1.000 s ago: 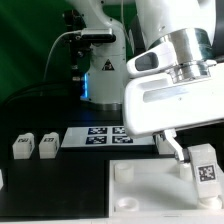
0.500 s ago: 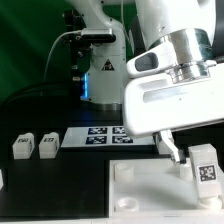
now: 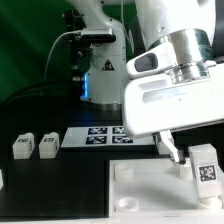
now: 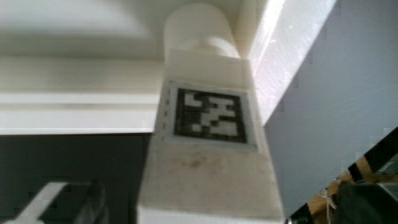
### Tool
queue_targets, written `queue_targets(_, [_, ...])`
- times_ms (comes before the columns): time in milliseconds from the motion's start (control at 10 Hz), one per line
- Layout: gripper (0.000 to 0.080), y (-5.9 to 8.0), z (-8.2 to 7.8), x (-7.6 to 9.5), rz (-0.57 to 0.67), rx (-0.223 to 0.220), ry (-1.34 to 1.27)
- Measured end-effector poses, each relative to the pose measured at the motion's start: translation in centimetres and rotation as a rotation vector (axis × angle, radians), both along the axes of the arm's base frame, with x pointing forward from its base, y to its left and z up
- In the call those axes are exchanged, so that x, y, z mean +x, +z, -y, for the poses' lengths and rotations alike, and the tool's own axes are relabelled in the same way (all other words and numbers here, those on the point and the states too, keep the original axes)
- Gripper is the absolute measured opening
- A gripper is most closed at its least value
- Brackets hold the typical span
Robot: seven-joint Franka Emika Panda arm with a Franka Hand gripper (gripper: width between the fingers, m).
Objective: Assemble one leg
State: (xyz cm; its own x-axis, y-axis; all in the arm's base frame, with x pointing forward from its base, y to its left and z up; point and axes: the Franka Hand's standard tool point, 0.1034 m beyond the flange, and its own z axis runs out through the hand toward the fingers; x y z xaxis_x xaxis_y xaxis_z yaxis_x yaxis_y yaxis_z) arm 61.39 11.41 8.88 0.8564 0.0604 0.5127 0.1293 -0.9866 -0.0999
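Exterior view shows the gripper (image 3: 190,152) with fingers spread apart around the leg (image 3: 203,168). The leg stands upright on the white tray (image 3: 150,195), at a corner.

Open black table (image 3: 60,185) front-left in ext. view: wide free lane, nothing standing there. Two small white blocks (image 3: 34,146) near ext. view's left edge, side by side, narrow gap between. Marker board (image 3: 108,135) flat behind, low, no real obstacle. White tray (image 3: 140,195) fills lower right. Leg (image 3: 203,166) upright at tray's near-right corner, gripper (image 3: 188,158) close around it, fingers apart. Arm body blocks upper right.
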Motion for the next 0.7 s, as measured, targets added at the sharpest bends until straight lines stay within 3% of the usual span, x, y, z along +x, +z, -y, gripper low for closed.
queue_targets(200, [0.0648, 0.9, 0.1, 0.7, -0.104, -0.003, 0.015])
queue_targets(500, [0.0648, 0.8, -0.5, -0.2, -0.501, 0.000, 0.074])
queue_targets(700, [0.0648, 0.3, -1.0, 0.1, -0.647, 0.010, 0.100])
